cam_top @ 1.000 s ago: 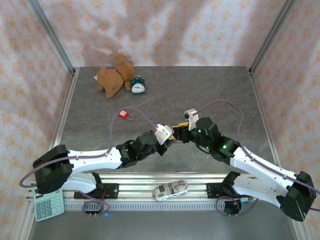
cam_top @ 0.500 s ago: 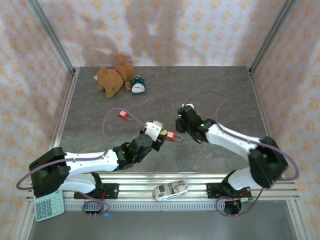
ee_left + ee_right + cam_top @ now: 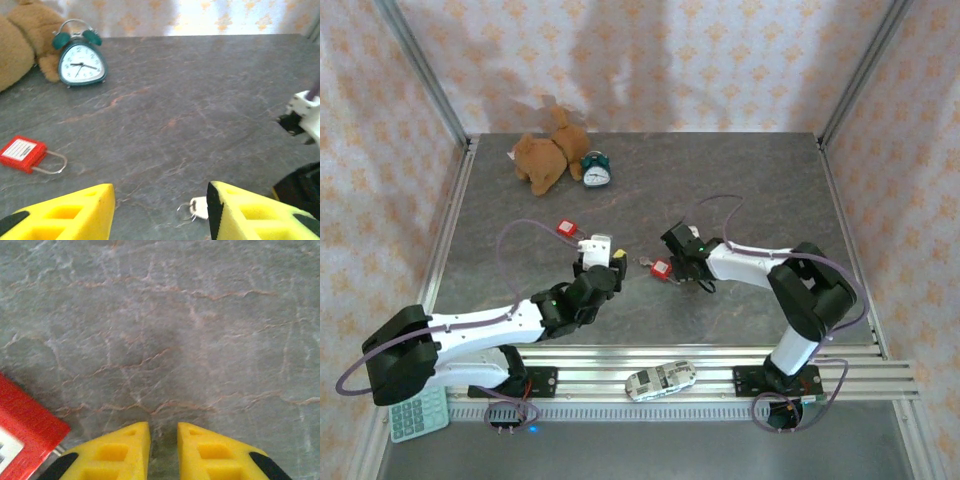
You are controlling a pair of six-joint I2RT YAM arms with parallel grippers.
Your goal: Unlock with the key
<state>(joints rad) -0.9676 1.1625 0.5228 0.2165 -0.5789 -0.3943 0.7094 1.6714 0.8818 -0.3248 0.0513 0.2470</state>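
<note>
Grey stone-look table (image 3: 740,180), papered walls; left gripper (image 3: 160,212) jaws released, right gripper (image 3: 163,452) seemingly clenched, empty.

The bench (image 3: 200,90) under me looks like dark grey stone, matt, veined with thin rust-coloured cracks. My left end effector (image 3: 160,215) has fingers (image 3: 65,212) of bright yellow moulded plastic with hollow pockets, and my right end effector (image 3: 163,450) is made the same. The red padlock (image 3: 21,152) near my left side has a smooth plastic body, a paper-like white label and a thin shiny metal shackle. The alarm clock (image 3: 80,60) has a glossy teal casing. The teddy bear (image 3: 17,45) is soft brown plush.
</note>
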